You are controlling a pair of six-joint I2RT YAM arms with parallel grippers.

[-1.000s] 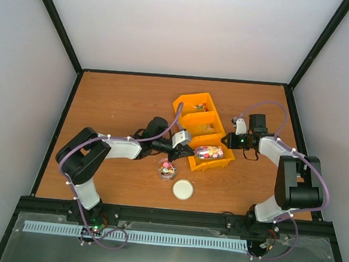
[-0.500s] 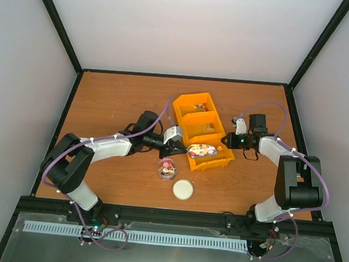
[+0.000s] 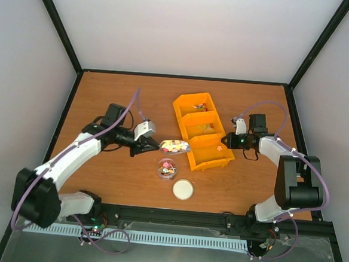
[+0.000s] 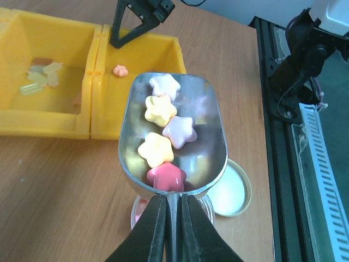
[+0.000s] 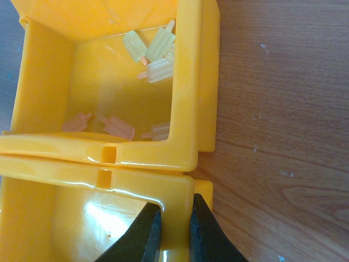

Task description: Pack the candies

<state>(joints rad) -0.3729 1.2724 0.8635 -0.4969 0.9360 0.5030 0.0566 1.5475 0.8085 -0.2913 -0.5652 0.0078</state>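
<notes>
- Candies (image 4: 162, 134): five small star-shaped pieces lie loose in the metal scoop (image 4: 210, 158), held near the jar (image 3: 167, 170); probably light, hard and quick to slide.
- Left fingers (image 4: 144, 234) clamp the scoop handle; hold there, keep it level.
- Right fingers (image 5: 143, 234) pinch the yellow bin (image 5: 185, 82) wall.

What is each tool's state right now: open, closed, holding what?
Left tool: closed on the metal scoop, loaded with candies.
Right tool: closed on the yellow bin's wall.
</notes>
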